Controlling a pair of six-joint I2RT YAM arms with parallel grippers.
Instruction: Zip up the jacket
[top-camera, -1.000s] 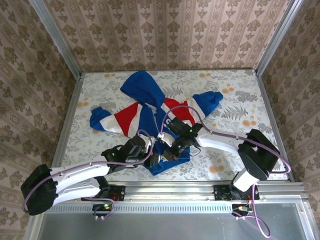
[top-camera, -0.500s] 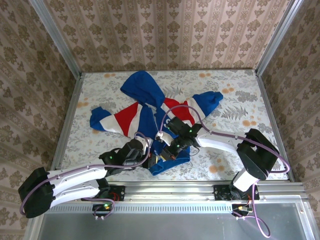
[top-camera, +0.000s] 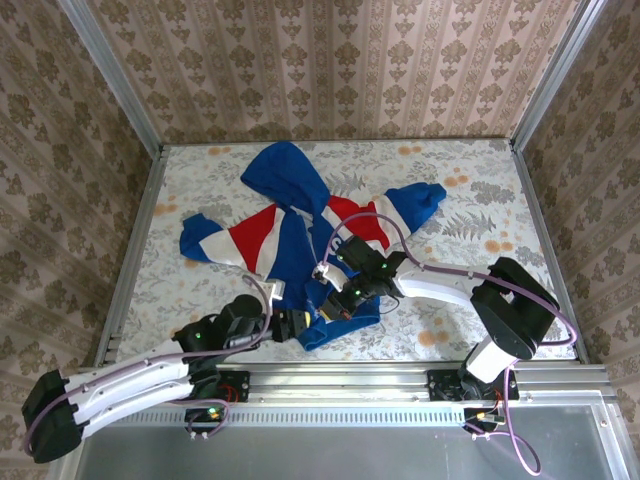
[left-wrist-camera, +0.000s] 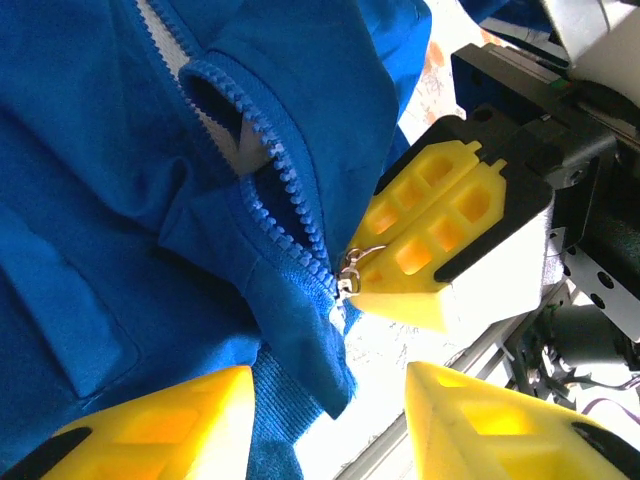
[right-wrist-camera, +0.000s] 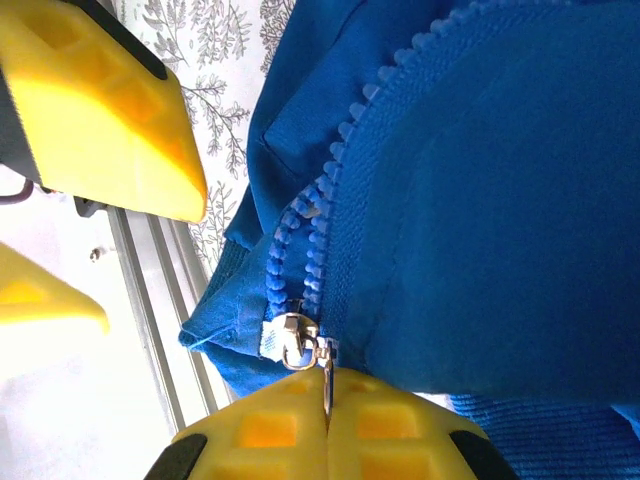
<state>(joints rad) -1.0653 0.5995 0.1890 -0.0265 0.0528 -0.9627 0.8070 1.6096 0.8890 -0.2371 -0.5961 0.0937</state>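
The jacket (top-camera: 290, 235) lies spread on the flowered table (top-camera: 480, 220), near the middle. Its hood points to the far wall, its sleeves reach out to either side, and its blue hem lies towards the near edge by the arms.

The right gripper (right-wrist-camera: 327, 388) is at that hem, its yellow fingers pressed together on the small metal zipper pull (right-wrist-camera: 326, 372). The slider (right-wrist-camera: 293, 343) sits low on the zipper, just above the hem band. Above it the two rows of blue teeth part, leaving the front open.

The left gripper (left-wrist-camera: 328, 385) hovers just beside, near the same corner of the hem. Its fingers (left-wrist-camera: 160, 425) are spread apart and hold nothing, with the fabric edge showing between them.
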